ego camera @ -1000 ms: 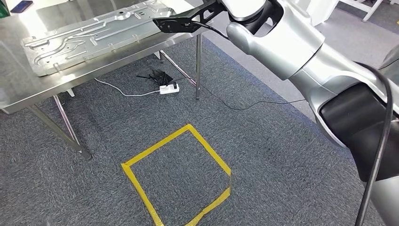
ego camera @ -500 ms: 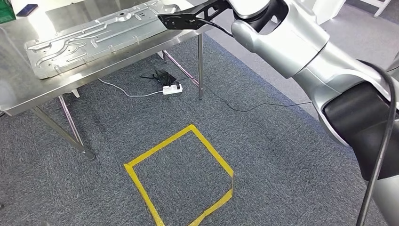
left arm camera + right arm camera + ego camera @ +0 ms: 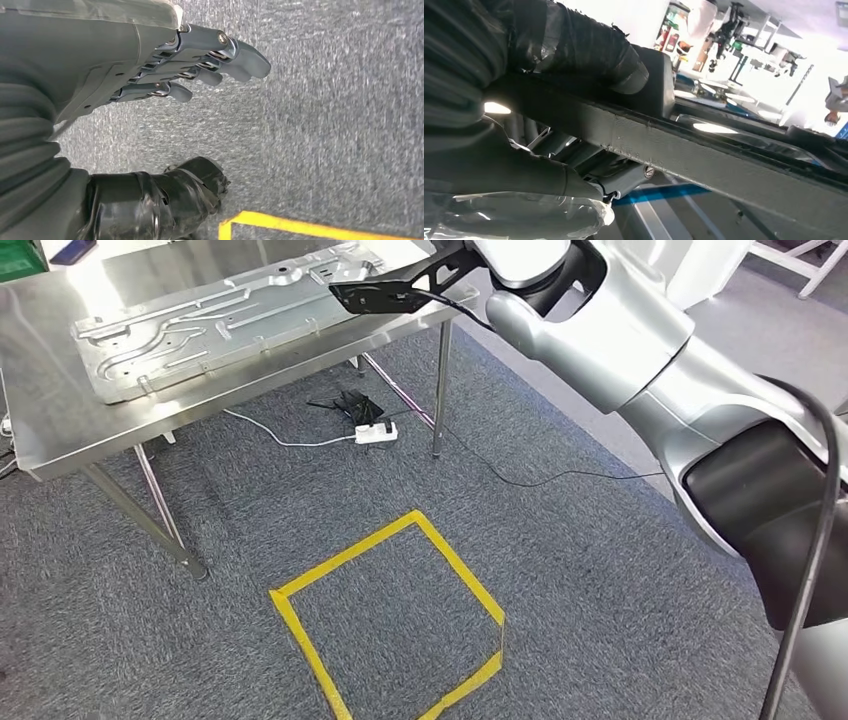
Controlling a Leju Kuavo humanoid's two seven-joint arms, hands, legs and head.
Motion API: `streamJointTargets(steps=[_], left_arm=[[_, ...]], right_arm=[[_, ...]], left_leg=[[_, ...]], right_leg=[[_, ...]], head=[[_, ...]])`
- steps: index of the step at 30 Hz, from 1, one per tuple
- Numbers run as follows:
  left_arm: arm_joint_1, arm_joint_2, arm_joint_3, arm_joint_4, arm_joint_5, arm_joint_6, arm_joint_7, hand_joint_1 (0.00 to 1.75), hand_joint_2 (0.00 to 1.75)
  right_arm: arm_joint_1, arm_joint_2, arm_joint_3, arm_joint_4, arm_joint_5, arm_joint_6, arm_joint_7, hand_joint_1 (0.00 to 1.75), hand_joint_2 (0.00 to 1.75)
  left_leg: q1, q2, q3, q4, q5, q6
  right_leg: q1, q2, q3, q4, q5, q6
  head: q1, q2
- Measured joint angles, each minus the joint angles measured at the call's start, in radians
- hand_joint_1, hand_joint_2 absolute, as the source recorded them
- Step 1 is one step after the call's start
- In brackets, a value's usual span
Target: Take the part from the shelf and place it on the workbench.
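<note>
right hand: fingers clamp black part
part: its far end over table
left hand: fingers loose, empty, above carpet

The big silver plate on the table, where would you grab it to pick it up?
Probably by a long edge. The stamped metal plate lies flat on the steel workbench, so nothing sticks up to grip. Its near long side lies closest to the table's front edge, so come from there and pinch that thin rim.
</note>
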Motion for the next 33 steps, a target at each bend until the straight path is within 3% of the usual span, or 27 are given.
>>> streamJointTargets(steps=[1, 2, 3, 5, 6, 7, 10, 12, 16, 17, 18, 21, 23, 27, 28, 31, 32, 33], left_arm=[[0.001, 0.0, 0.0, 0.0, 0.0, 0.0, 0.0, 0.0, 1.75], [0.001, 0.0, 0.0, 0.0, 0.0, 0.0, 0.0, 0.0, 1.75], [0.002, -0.001, 0.0, 0.0, 0.0, 0.0, 0.0, 0.0, 1.75], [0.002, -0.001, 0.0, 0.0, 0.0, 0.0, 0.0, 0.0, 1.75], [0.002, -0.002, 0.0, 0.0, 0.0, 0.0, 0.0, 0.0, 1.75], [0.001, -0.002, 0.0, 0.0, 0.0, 0.0, 0.0, 0.0, 1.75], [0.001, -0.003, 0.0, 0.0, 0.0, 0.0, 0.0, 0.0, 1.75], [0.0, -0.003, 0.0, 0.0, 0.0, 0.0, 0.0, 0.0, 1.75], [0.001, -0.003, 0.0, 0.0, 0.0, 0.0, 0.001, 0.0, 1.75], [0.002, -0.003, 0.0, 0.0, 0.0, 0.0, 0.002, 0.0, 1.75], [0.002, -0.003, 0.0, 0.0, 0.0, -0.001, 0.002, 0.0, 1.75], [0.003, -0.003, 0.0, 0.0, 0.0, -0.002, 0.003, 0.0, 1.75], [0.003, -0.003, 0.0, 0.0, 0.0, -0.002, 0.004, 0.0, 1.75], [0.003, -0.002, 0.0, 0.0, 0.0, -0.003, 0.005, 0.0, 1.75], [0.002, -0.002, 0.0, 0.0, 0.0, -0.003, 0.005, 0.0, 1.75], [0.0, -0.002, 0.0, 0.0, -0.001, -0.002, 0.006, 0.0, 1.75], [0.001, -0.003, 0.0, 0.0, -0.002, -0.002, 0.006, 0.0, 1.75], [0.001, -0.003, 0.0, 0.0, -0.003, -0.002, 0.007, 0.0, 1.75]], right_arm=[[0.003, 0.0, 0.0, 0.0, 0.0, 0.0, 0.0, 1.75, 1.75], [0.006, -0.001, 0.0, 0.001, 0.0, 0.0, 0.0, 1.75, 1.75], [0.007, -0.001, 0.0, 0.001, 0.0, 0.0, 0.0, 1.75, 1.75], [0.007, -0.001, 0.0, 0.001, 0.0, 0.0, 0.0, 1.75, 1.75], [0.005, -0.001, 0.0, 0.001, 0.0, 0.0, 0.0, 1.75, 1.75], [0.004, -0.001, 0.0, 0.001, 0.0, 0.0, 0.0, 1.75, 1.75], [0.002, 0.0, 0.0, 0.001, 0.0, 0.0, 0.0, 1.75, 1.75], [0.001, 0.0, 0.0, 0.0, 0.0, -0.001, 0.0, 1.75, 1.75], [0.003, 0.001, 0.0, 0.0, 0.0, 0.0, 0.0, 1.75, 1.75], [0.005, 0.002, 0.0, 0.0, 0.0, 0.0, 0.0, 1.75, 1.75], [0.007, 0.002, 0.0, 0.0, 0.0, 0.001, 0.0, 1.75, 1.75], [0.007, 0.002, 0.0, 0.0, 0.0, 0.002, 0.002, 1.75, 1.75], [0.005, 0.002, 0.0, 0.0, 0.0, 0.002, 0.003, 1.75, 1.75], [0.005, 0.0, 0.0, -0.001, 0.0, 0.006, 0.004, 1.75, 1.75], [0.005, -0.001, 0.0, -0.001, 0.0, 0.008, 0.004, 1.75, 1.75], [0.011, -0.003, 0.0, -0.003, 0.0, 0.013, 0.005, 1.75, 1.75], [0.014, -0.004, 0.0, -0.003, 0.0, 0.015, 0.005, 1.75, 1.75], [0.017, -0.005, 0.0, -0.003, 0.0, 0.017, 0.005, 1.75, 1.75]], left_leg=[[-0.002, -0.002, 0.005, 0.001, -0.006, 0.002], [-0.004, -0.004, 0.011, 0.002, -0.012, 0.003], [-0.005, -0.006, 0.019, 0.004, -0.019, 0.002], [-0.006, -0.011, 0.04, 0.006, -0.036, 0.0], [-0.006, -0.012, 0.047, 0.007, -0.044, -0.003], [-0.006, -0.014, 0.05, 0.004, -0.049, -0.008], [-0.005, -0.014, 0.053, 0.004, -0.051, -0.024], [-0.005, -0.011, 0.035, 0.05, -0.058, -0.033], [0.003, -0.006, -0.108, 0.265, -0.128, -0.051], [0.005, -0.006, -0.131, 0.278, -0.134, -0.054], [0.008, -0.005, -0.138, 0.256, -0.118, -0.056], [0.01, -0.001, -0.088, 0.067, 0.018, -0.054], [0.004, 0.002, -0.066, -0.003, 0.059, -0.042], [0.0, 0.002, -0.042, -0.016, 0.053, -0.013], [0.0, 0.002, -0.034, -0.017, 0.05, -0.008], [-0.002, 0.0, -0.014, -0.017, 0.033, 0.002], [-0.002, -0.001, -0.006, -0.015, 0.025, 0.003], [-0.002, -0.003, 0.002, -0.013, 0.017, 0.002]], right_leg=[[0.001, 0.0, -0.033, 0.043, -0.007, 0.0], [0.002, 0.0, -0.05, 0.051, 0.003, -0.002], [0.002, 0.0, -0.047, 0.019, 0.034, -0.006], [0.006, 0.002, 0.002, -0.115, 0.119, -0.017], [0.01, 0.003, 0.025, -0.178, 0.145, -0.022], [0.014, 0.005, 0.041, -0.217, 0.159, -0.027], [0.017, 0.005, 0.061, -0.245, 0.158, -0.043], [0.013, 0.002, 0.081, -0.257, 0.152, -0.053], [0.011, 0.001, 0.113, -0.263, 0.131, -0.061], [0.01, 0.001, 0.121, -0.262, 0.123, -0.059], [0.01, 0.002, 0.131, -0.26, 0.114, -0.057], [0.008, 0.001, 0.159, -0.255, 0.087, -0.046], [0.008, 0.003, 0.165, -0.252, 0.076, -0.034], [0.005, 0.004, 0.158, -0.219, 0.059, -0.014], [0.004, 0.004, 0.136, -0.175, 0.044, -0.011], [0.003, 0.004, 0.017, 0.014, -0.024, -0.008], [0.002, 0.004, -0.012, 0.042, -0.037, -0.007], [0.002, 0.004, -0.023, 0.034, -0.031, -0.007]], head=[[0.0, 0.0], [0.0, 0.0], [0.0, 0.0], [0.0, 0.0], [-0.002, 0.0], [-0.003, 0.0], [-0.005, 0.0], [-0.005, 0.0], [-0.006, 0.0], [-0.006, 0.0], [-0.006, 0.0], [-0.006, 0.0], [-0.006, 0.0], [-0.002, 0.0], [-0.001, 0.0], [0.0, 0.0], [0.0, 0.0], [0.0, 0.0]])
